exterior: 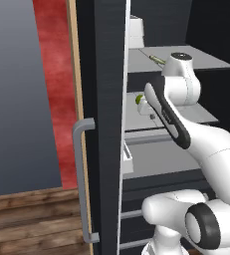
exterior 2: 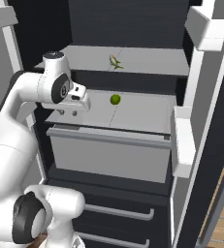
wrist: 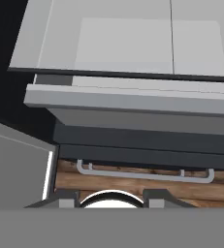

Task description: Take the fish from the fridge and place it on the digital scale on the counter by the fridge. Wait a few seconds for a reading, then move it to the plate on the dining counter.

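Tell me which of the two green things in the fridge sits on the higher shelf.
The fish, slender and olive-yellow, lies on the upper shelf. The round green item sits one shelf below it.

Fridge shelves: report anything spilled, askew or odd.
Nothing stands out. The small slender olive-green fish lies flat on the upper pale grey shelf; the round green item sits on the shelf below. No spills.

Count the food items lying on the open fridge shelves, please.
2. The fish lies on the upper shelf; a round green item sits on the shelf below. The arm and door may hide others.
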You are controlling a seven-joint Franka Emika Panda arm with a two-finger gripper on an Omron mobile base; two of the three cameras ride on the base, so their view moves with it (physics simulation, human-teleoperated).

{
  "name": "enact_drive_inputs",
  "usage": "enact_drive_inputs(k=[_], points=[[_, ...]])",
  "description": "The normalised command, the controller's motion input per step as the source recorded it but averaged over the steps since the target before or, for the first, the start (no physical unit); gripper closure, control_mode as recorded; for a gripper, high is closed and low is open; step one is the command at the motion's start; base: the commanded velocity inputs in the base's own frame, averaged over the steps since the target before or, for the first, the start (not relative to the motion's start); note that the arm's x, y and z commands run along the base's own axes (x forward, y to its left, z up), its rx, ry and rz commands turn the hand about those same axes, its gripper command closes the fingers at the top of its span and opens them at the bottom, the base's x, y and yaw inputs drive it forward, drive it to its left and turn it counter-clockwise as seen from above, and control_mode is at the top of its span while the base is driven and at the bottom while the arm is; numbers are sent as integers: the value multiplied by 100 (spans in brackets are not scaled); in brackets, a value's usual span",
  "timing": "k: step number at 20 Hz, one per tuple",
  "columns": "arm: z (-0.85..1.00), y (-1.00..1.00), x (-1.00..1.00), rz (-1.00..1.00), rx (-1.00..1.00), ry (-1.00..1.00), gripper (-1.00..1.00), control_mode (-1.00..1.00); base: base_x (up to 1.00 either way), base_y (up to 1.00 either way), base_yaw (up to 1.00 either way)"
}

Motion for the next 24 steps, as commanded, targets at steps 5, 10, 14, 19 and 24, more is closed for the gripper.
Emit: enact_drive_inputs(k=[5,10,14,19,24], points=[[7,-10,-6,0,0,-4,-100,-100,0,0,0],[58,-33,-27,0,1,-30,-100,-100,0,0,0],[83,-40,-19,0,0,-33,-100,-100,0,0,0],[76,-42,-2,0,0,-22,-100,-100,0,0,0],[31,-25,29,0,0,-7,-100,-100,0,0,0]])
